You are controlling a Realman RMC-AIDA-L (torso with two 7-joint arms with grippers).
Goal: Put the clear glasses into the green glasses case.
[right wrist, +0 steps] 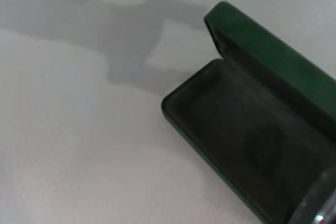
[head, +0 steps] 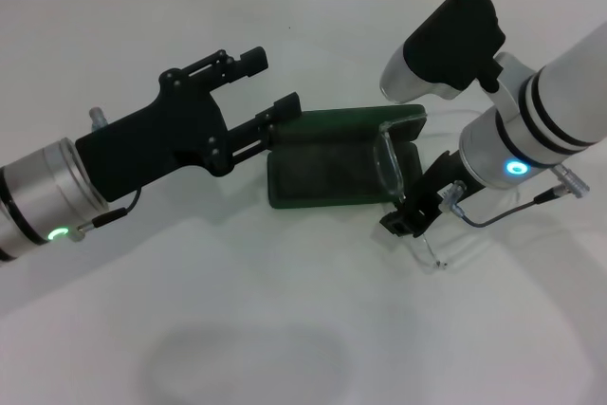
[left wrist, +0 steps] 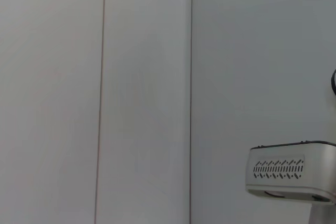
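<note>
The green glasses case (head: 322, 177) lies open in the middle of the white table, its lid (head: 346, 126) standing up at the back. In the right wrist view the case (right wrist: 236, 129) shows its dark lining. The clear glasses (head: 390, 164) hang tilted over the case's right end, one thin temple arm trailing down toward the table. A corner of the clear glasses (right wrist: 316, 209) shows in the right wrist view. My right gripper (head: 414, 212) is closing on the glasses just right of the case. My left gripper (head: 269, 82) is open, held well above the table, clear of the lid.
A white tiled wall runs behind the table. The left wrist view shows only wall panels and a grey vented housing (left wrist: 286, 178). Bare white tabletop (head: 237, 329) lies in front of the case.
</note>
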